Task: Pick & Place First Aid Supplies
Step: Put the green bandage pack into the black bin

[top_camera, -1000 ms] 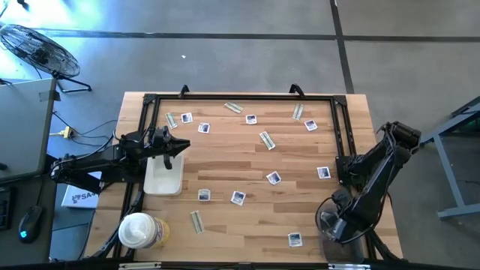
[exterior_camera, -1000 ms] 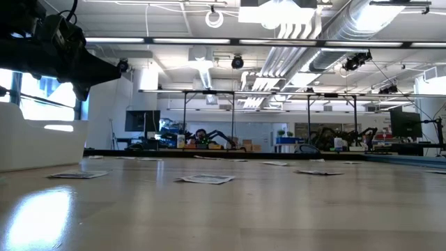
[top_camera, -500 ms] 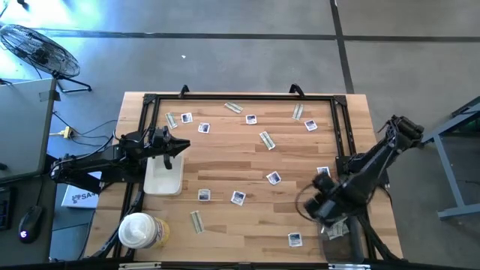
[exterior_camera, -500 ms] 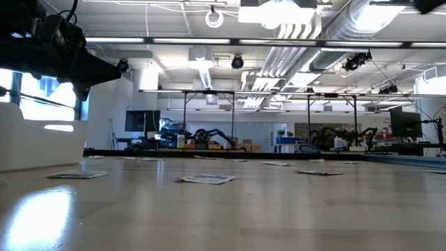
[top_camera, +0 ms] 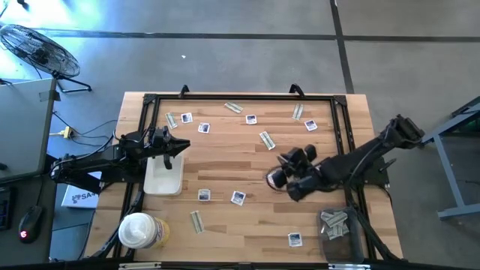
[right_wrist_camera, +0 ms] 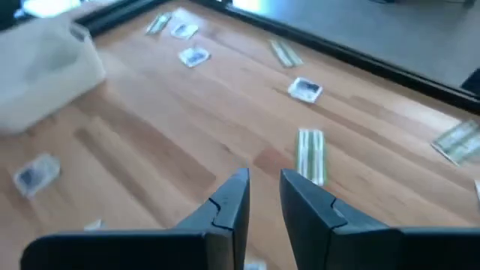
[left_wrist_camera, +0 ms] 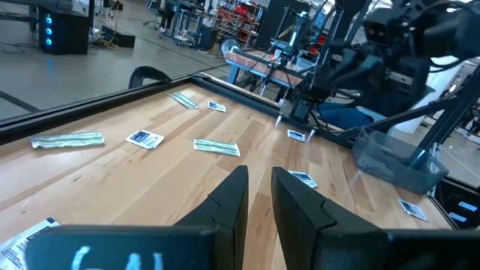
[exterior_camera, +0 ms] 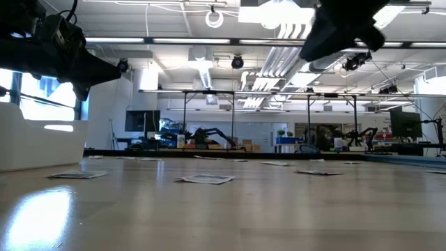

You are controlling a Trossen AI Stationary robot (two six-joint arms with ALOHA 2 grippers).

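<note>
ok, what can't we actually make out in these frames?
- Square packet under the right gripper, high view: the gripper covers it, only an edge shows.
- Packet print, all views: too small or blurred to read.
- White tray contents, high view: the left gripper overhangs part of it; low view shows only its wall.
- Bin at the table's right edge, high view: strips inside, too small to count.
- Both arms, low view: dark silhouettes cut off by the top edge.
</note>
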